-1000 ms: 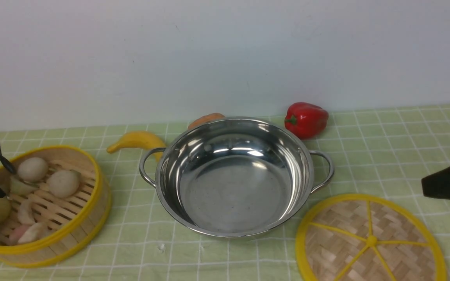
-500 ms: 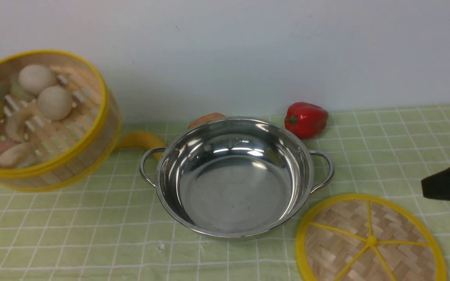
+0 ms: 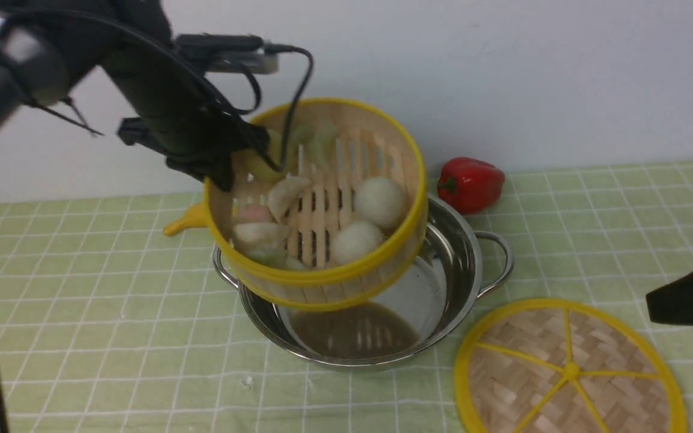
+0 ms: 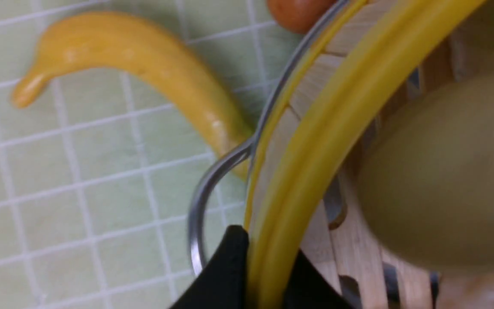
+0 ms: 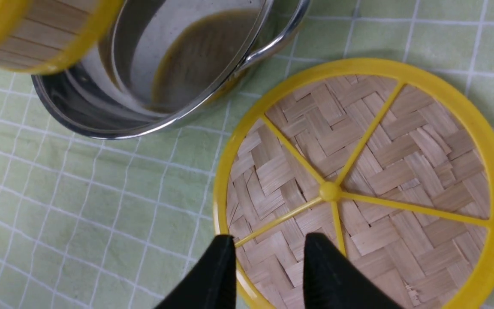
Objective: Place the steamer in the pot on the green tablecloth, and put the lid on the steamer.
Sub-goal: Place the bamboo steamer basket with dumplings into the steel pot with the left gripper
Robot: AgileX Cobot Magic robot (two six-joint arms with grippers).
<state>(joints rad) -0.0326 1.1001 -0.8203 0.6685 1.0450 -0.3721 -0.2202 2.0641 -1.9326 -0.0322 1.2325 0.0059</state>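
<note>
The left gripper (image 4: 266, 257) is clamped on the steamer (image 3: 322, 204) rim, holding it tilted over the pot (image 3: 450, 260), toward the cloth's (image 3: 112, 300) front edge (buns (image 3: 379, 201) might roll). I'd level, centre, lower slowly.

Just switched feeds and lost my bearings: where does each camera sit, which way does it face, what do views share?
Front view: between the arms, facing forward to the wall; left arm holds the steamer above the pot, right fingers near the lid.
Left wrist view: on the left arm, looking down past left fingers clamping the steamer's rim, toward the banana.
Right wrist view: on the right arm, looking down past open fingers at the lid.
Shared: all three show steamer and pot.
</note>
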